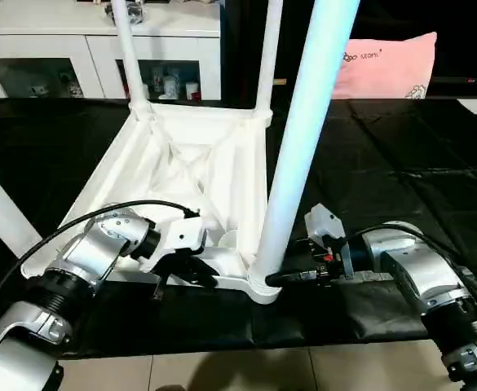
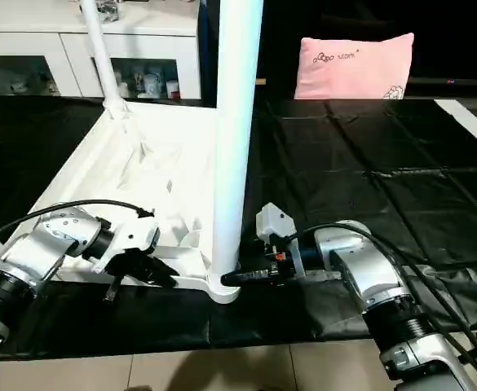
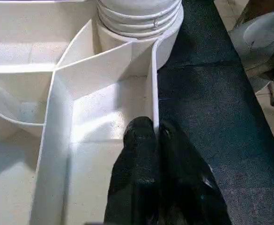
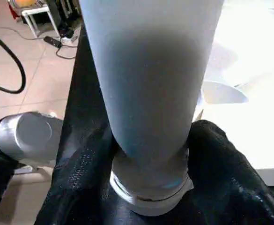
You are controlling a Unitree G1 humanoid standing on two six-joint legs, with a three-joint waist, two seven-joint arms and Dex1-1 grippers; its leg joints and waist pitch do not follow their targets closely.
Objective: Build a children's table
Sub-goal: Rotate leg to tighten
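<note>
Clamping the table's near rim (image 3: 151, 93) at lower centre, left gripper (image 3: 156, 133) jaws pinch shut; right gripper (image 4: 148, 140) jaws hug the leg (image 1: 303, 138).

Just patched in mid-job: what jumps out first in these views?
A tall white leg stands upright in the near corner socket of the upturned white tabletop on the black mat. The right tool clasps that leg's base; the left tool pinches the tabletop's near rim. Two more legs rise at the far corners.

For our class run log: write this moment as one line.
left gripper: shut on tabletop rim | right gripper: around leg base, in corner socket
</note>
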